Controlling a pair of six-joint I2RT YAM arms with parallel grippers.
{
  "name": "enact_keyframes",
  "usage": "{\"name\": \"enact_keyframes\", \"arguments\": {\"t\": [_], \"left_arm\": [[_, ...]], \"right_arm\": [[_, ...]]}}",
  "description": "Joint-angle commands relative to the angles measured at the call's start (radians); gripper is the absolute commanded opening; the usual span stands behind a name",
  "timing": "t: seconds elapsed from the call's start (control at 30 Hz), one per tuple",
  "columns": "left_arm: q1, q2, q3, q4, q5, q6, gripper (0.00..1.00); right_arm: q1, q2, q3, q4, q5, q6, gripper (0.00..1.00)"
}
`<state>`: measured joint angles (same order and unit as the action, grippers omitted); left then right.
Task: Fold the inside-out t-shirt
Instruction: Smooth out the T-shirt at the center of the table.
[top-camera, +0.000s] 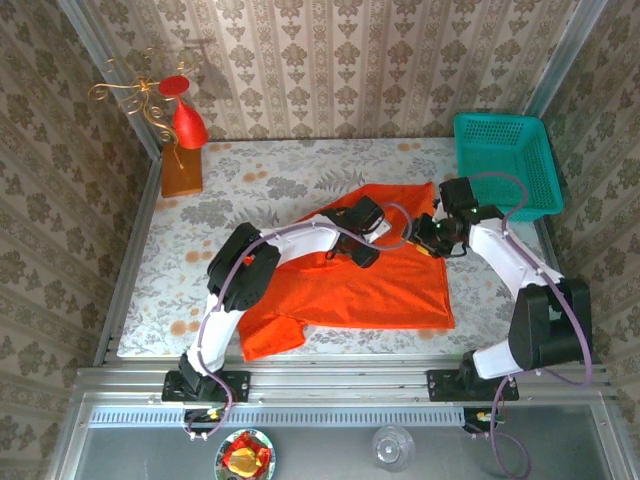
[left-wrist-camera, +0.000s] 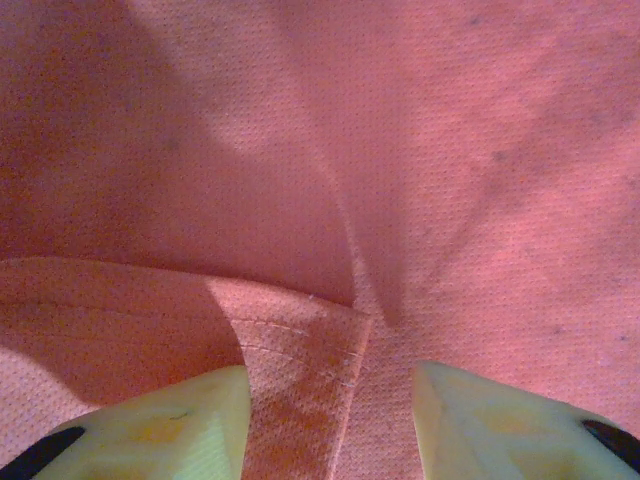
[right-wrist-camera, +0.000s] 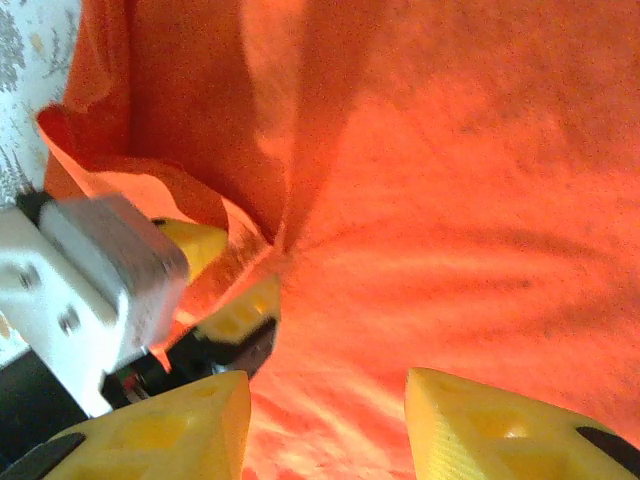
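The inside-out t-shirt (top-camera: 385, 285), bright orange-red and wrinkled, lies spread on the floral tabletop, one sleeve hanging toward the near left edge. My left gripper (top-camera: 362, 252) is down on its upper middle. In the left wrist view its yellow fingers (left-wrist-camera: 190, 420) stand apart with a stitched hem flap (left-wrist-camera: 300, 350) lying loose between them, so the left gripper (left-wrist-camera: 330, 400) is open. My right gripper (top-camera: 428, 238) hovers close by at the shirt's upper right. The right gripper (right-wrist-camera: 330, 400) is open over flat cloth (right-wrist-camera: 450, 200), and the left gripper (right-wrist-camera: 225, 280) sits just to its left.
A teal basket (top-camera: 505, 165) stands at the back right corner. A glossy red cone ornament (top-camera: 188, 125) with gold wire sits on a wooden block (top-camera: 182, 172) at the back left. Bare floral tabletop (top-camera: 200, 250) lies left of the shirt.
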<state>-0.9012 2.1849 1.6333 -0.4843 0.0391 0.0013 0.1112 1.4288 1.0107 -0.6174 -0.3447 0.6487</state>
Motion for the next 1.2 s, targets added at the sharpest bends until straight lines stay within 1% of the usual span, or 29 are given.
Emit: {"name": "enact_keyframes", "arguments": {"t": [0.0, 0.07, 0.27, 0.43, 0.57, 0.73, 0.8, 0.87, 0.93, 1.0, 1.03, 1.1, 1.13, 1.17], "left_arm": [[0.012, 0.022, 0.039, -0.062, 0.044, 0.02, 0.46], [0.017, 0.028, 0.043, -0.064, 0.048, 0.016, 0.43], [0.03, 0.024, 0.051, -0.062, 0.07, 0.01, 0.21], [0.038, 0.001, 0.053, -0.051, 0.096, 0.005, 0.09], [0.05, -0.029, 0.052, -0.056, 0.099, 0.009, 0.01], [0.11, -0.088, 0.057, -0.094, 0.078, 0.045, 0.0], [0.148, -0.107, 0.066, -0.113, 0.032, 0.083, 0.0], [0.204, -0.116, 0.094, -0.134, -0.018, 0.133, 0.0], [0.266, -0.107, 0.152, -0.167, -0.06, 0.178, 0.0], [0.329, -0.089, 0.222, -0.185, -0.133, 0.223, 0.0], [0.363, -0.076, 0.257, -0.181, -0.186, 0.243, 0.0], [0.419, -0.042, 0.313, -0.117, -0.341, 0.263, 0.0], [0.437, -0.011, 0.35, -0.084, -0.442, 0.265, 0.04], [0.475, 0.029, 0.404, -0.075, -0.526, 0.269, 0.12]], "right_arm": [[-0.002, -0.075, -0.038, -0.053, 0.002, -0.029, 0.46], [-0.002, -0.099, -0.056, -0.06, 0.003, -0.029, 0.45], [0.004, -0.154, -0.11, -0.068, -0.008, -0.02, 0.45], [0.023, -0.149, -0.178, -0.048, -0.026, -0.018, 0.44], [0.039, -0.122, -0.228, -0.017, -0.036, -0.014, 0.43], [0.048, -0.12, -0.245, -0.008, -0.03, -0.011, 0.43], [0.048, -0.119, -0.239, -0.018, -0.024, -0.016, 0.43], [0.048, -0.117, -0.225, -0.036, -0.015, -0.026, 0.43], [0.048, -0.116, -0.213, -0.054, -0.005, -0.034, 0.43], [0.048, -0.121, -0.207, -0.066, 0.0, -0.035, 0.43], [0.048, -0.125, -0.205, -0.07, 0.001, -0.034, 0.43], [0.049, -0.137, -0.208, -0.074, 0.006, -0.026, 0.43], [0.049, -0.144, -0.212, -0.076, 0.007, -0.023, 0.43], [0.048, -0.15, -0.216, -0.076, 0.009, -0.019, 0.42]]}}
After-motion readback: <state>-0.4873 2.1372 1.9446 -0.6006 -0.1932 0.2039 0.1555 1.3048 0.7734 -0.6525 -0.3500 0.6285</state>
